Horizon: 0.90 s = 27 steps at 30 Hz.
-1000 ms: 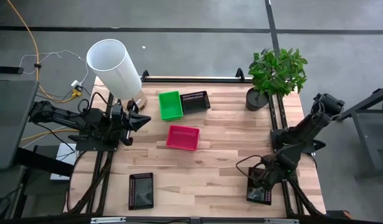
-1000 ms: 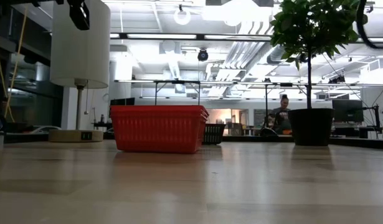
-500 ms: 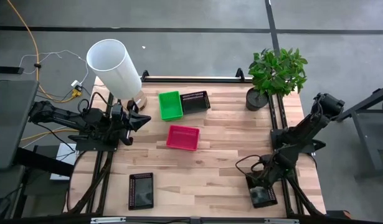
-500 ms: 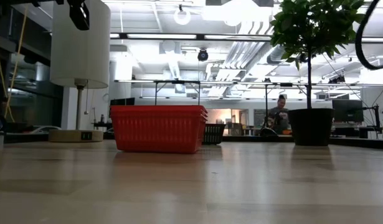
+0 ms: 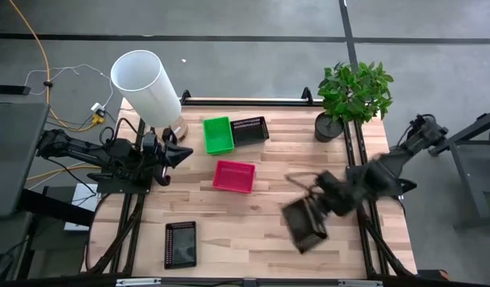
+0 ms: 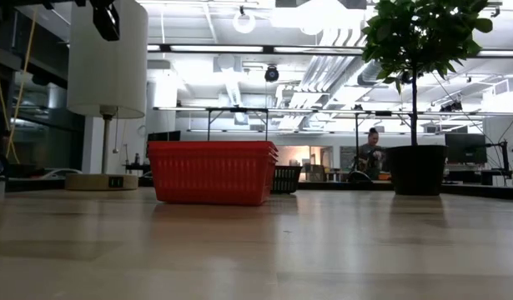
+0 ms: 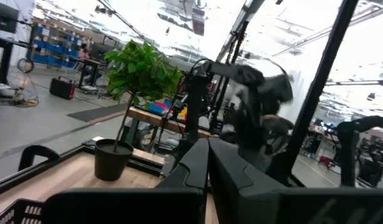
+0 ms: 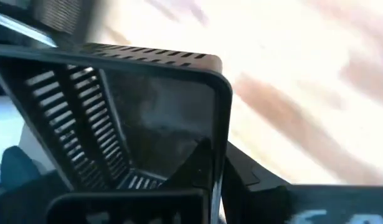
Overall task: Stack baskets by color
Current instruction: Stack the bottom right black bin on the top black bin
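My right gripper (image 5: 318, 206) is shut on a black basket (image 5: 303, 226) and holds it above the table's right half, blurred by motion. The right wrist view looks into this basket (image 8: 116, 143). A pink basket (image 5: 234, 175) rests on its bottom at mid-table, and shows in the low view as the pink basket (image 6: 213, 172). A green basket (image 5: 218, 135) and a second black basket (image 5: 250, 129) sit side by side toward the far edge. A third black basket (image 5: 180, 243) lies near the front left. My left gripper (image 5: 183, 154) waits shut at the left, above the table. My right gripper pinches one side wall of the black basket at its rim (image 8: 210, 146), close to a corner (image 8: 221, 84). One finger seems to be inside the basket and one outside. The fingers slant down from the table's right. The basket hangs tilted below them, clear of the table.
A tall white cylinder (image 5: 145, 86) stands at the far left corner and a potted plant (image 5: 352, 96) at the far right. Bare wood lies along the near edge between the front-left black basket and the right arm.
My right gripper has picked the black basket up from the near right corner. It has swung up and toward the table's middle while rolling its wrist. The basket, flat on the table before, now hangs tilted and clear.
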Motion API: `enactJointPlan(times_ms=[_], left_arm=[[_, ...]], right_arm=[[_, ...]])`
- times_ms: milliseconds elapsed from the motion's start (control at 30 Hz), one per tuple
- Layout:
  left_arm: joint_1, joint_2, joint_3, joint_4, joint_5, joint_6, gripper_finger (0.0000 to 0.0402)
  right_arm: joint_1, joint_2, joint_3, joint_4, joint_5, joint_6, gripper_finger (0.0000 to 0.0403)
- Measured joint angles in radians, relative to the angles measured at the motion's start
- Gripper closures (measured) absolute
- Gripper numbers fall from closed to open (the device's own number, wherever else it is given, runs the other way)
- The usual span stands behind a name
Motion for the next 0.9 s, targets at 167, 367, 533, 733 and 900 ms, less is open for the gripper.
enactJointPlan(times_ms=[167, 367, 533, 733, 900], left_arm=[[0.000, 0.000, 0.000, 0.000, 0.028, -0.002, 0.0401], [0.000, -0.005, 0.000, 0.018, 0.037, -0.002, 0.0401], [0.000, -0.017, 0.000, 0.109, 0.037, 0.000, 0.0401], [0.000, -0.034, 0.000, 0.144, 0.037, 0.000, 0.0401], [0.000, -0.034, 0.000, 0.143, 0.037, 0.000, 0.0401]], right_arm=[[-0.267, 0.135, 0.219, 0.006, 0.052, -0.458, 0.0402], [-0.595, 0.340, 0.547, -0.110, 0.044, -1.016, 0.0402], [-0.809, 0.513, 0.767, -0.152, 0.048, -1.354, 0.0402], [-0.921, 0.720, 0.949, -0.163, 0.062, -1.699, 0.0403], [-0.942, 0.871, 1.047, -0.176, 0.071, -1.970, 0.0403]])
